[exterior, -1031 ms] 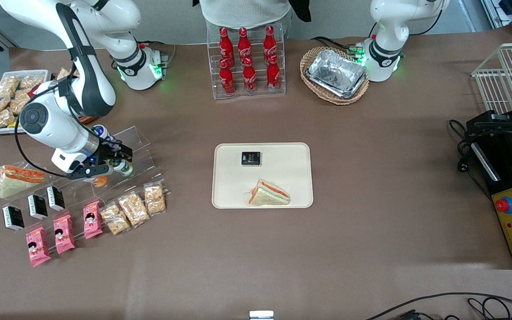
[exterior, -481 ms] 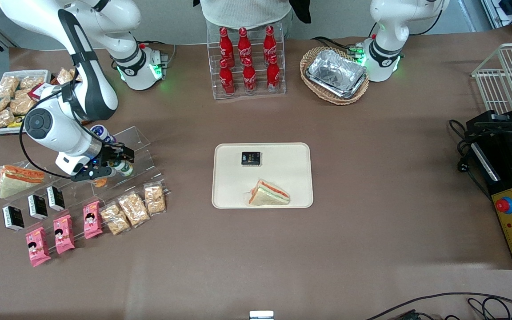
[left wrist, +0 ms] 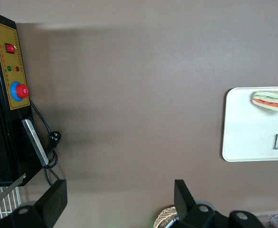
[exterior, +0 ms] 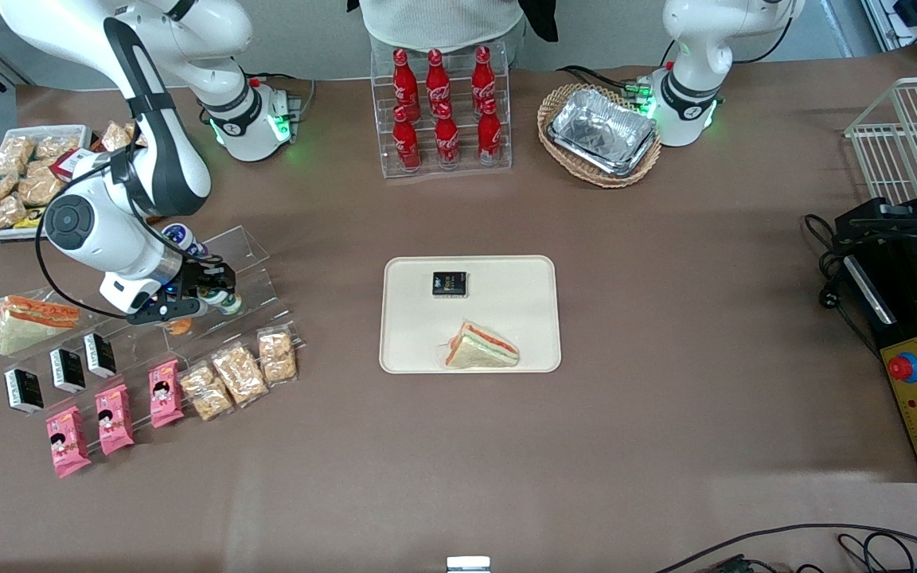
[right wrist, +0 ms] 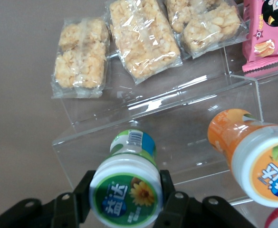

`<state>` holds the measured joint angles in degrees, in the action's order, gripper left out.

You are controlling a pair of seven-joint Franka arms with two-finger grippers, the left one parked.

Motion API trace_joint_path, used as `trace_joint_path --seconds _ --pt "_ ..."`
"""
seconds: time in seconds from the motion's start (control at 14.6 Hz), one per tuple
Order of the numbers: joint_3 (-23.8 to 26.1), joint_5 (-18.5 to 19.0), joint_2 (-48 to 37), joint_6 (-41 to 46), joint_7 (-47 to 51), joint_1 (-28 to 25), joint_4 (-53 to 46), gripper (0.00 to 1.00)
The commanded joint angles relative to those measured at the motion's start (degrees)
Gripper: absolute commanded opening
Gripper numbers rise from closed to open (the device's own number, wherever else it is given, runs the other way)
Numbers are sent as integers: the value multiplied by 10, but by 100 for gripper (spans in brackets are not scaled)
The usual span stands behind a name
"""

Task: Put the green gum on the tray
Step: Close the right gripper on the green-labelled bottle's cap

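Observation:
The green gum [exterior: 225, 301] is a small white bottle with a green label, lying on the clear acrylic step stand [exterior: 255, 256] toward the working arm's end of the table. My right gripper [exterior: 214, 295] is down at the stand, and its black fingers [right wrist: 173, 199] are closing on both sides of the bottle's cap end [right wrist: 127, 191]. The bottle still rests on the stand. The cream tray [exterior: 506, 318] lies flat at the table's middle, far sideways from the gripper; it also shows in the left wrist view [left wrist: 248, 128].
An orange-lidded bottle [right wrist: 253, 147] lies beside the green gum, and a blue-lidded bottle [exterior: 180, 235] sits farther from the camera. Cracker packs [exterior: 239, 372], pink snack packs [exterior: 112, 418] and black packets [exterior: 68, 368] lie nearer. The tray holds a sandwich [exterior: 481, 348] and a black packet [exterior: 449, 283].
The right arm moved down a little; the fingers are closing in around the green gum, which nudged slightly toward the tray.

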<state>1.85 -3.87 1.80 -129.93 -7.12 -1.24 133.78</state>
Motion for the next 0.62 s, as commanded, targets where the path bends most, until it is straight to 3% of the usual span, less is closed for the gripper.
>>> trace_joint_path --seconds 0.0,0.07,0.34,0.55 --pt "-2 -14 2 -15 -10 1 4 36" --pt "-3 -14 1 -14 -10 1 3 27" --pt "-3 -11 -33 25 -10 -2 -28 25" --pt "-3 -7 -43 197 -5 -1 -150 25"
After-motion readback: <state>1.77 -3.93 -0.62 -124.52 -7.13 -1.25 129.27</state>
